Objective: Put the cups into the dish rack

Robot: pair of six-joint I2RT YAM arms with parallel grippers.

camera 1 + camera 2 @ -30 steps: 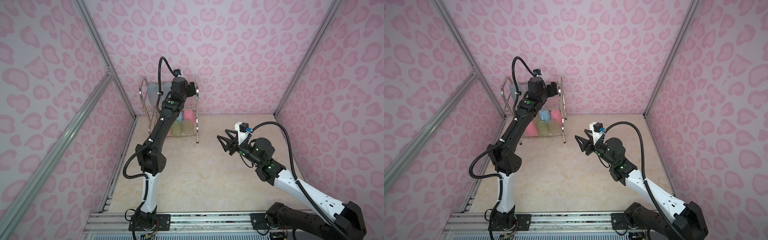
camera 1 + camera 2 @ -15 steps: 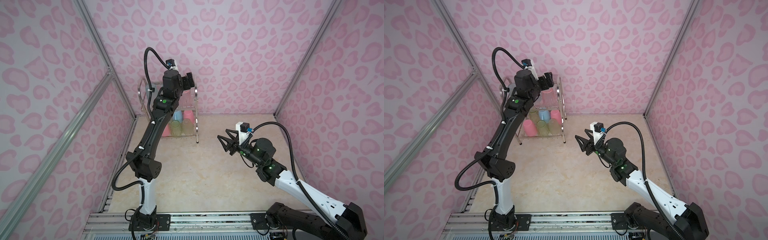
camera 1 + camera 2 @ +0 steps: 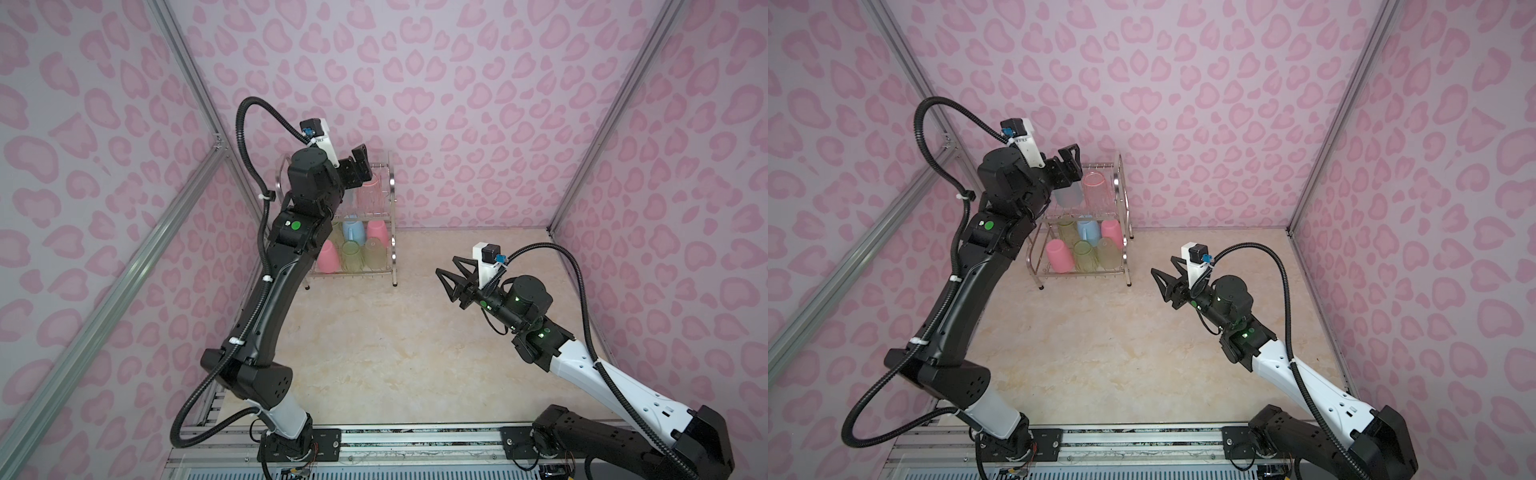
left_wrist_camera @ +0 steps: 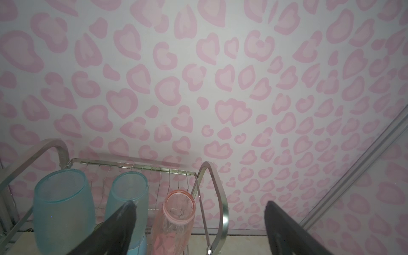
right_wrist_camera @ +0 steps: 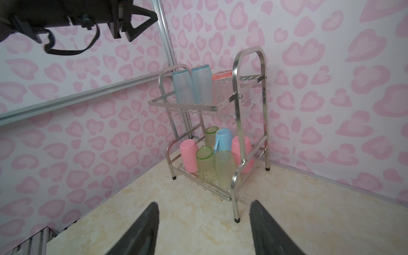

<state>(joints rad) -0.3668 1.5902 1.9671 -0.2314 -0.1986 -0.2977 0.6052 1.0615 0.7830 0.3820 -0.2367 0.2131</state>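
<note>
Right wrist view: cups [image 5: 205,164] all in dish rack [image 5: 237,66]; left gripper [image 5: 130,24], right gripper [image 5: 205,204] jaws spread empty; I'd retreat next.

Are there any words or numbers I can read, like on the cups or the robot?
No text here can be read.
The white sticker on the left arm: too small to read.
A tiny mark on the upturned bottom of a green cup: too blurred to read.
</note>
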